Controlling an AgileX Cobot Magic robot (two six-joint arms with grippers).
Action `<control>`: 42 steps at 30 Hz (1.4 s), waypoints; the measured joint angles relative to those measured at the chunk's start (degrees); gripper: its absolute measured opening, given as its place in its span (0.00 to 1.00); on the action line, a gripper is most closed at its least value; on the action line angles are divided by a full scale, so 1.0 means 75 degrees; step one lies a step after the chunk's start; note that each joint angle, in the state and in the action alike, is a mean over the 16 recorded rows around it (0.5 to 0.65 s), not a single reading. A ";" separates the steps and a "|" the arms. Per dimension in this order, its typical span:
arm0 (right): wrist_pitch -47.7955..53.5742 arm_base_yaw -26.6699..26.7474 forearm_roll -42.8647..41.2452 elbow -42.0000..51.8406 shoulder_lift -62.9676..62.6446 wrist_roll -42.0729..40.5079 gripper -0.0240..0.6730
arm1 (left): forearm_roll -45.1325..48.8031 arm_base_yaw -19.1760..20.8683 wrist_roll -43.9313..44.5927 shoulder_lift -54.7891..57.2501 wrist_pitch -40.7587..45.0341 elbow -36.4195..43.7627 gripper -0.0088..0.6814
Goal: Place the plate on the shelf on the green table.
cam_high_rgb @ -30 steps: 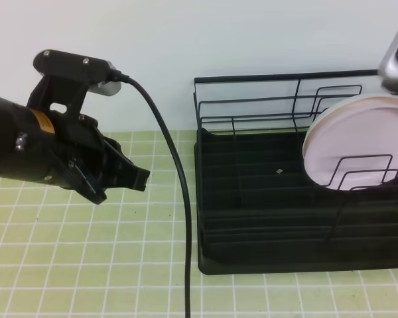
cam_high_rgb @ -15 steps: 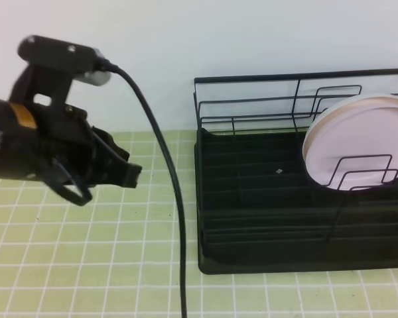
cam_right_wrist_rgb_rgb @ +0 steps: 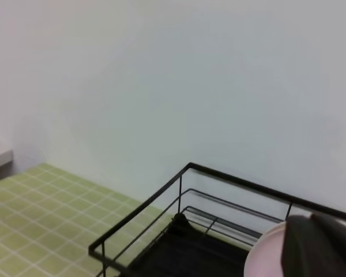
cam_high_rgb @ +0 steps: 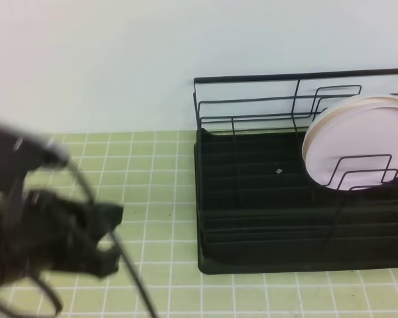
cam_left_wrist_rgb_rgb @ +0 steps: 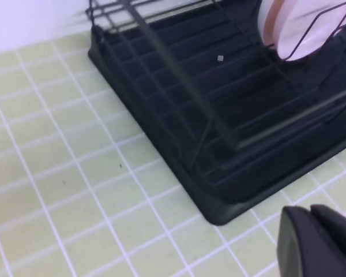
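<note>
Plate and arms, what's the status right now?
Both grippers shut, holding nothing: left gripper, right gripper. Plate upright in rack slots on green table. Nothing in the way.

Left arm point(cam_high_rgb: 46, 232): matte black housing, blurred, with a thin black cable point(cam_high_rgb: 129, 271) looping off it; gripper fingers point(cam_left_wrist_rgb_rgb: 320, 239) rounded, black.

Plain pale wall point(cam_high_rgb: 119, 59) behind.
</note>
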 joint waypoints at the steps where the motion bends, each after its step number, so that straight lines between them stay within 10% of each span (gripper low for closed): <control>1: 0.0001 0.0000 0.0000 0.0239 -0.0225 -0.0015 0.03 | -0.0149 0.0000 0.0102 -0.0141 -0.0225 0.0256 0.01; 32: 0.0415 0.0000 -0.0053 0.2135 -0.1471 -0.0250 0.03 | -0.1244 0.0041 0.0749 -0.1196 -0.1528 0.2065 0.01; 42: 0.0425 0.0000 -0.0053 0.2135 -0.1471 -0.0262 0.03 | -0.1102 0.0996 0.0986 -0.2433 -0.1748 0.2448 0.01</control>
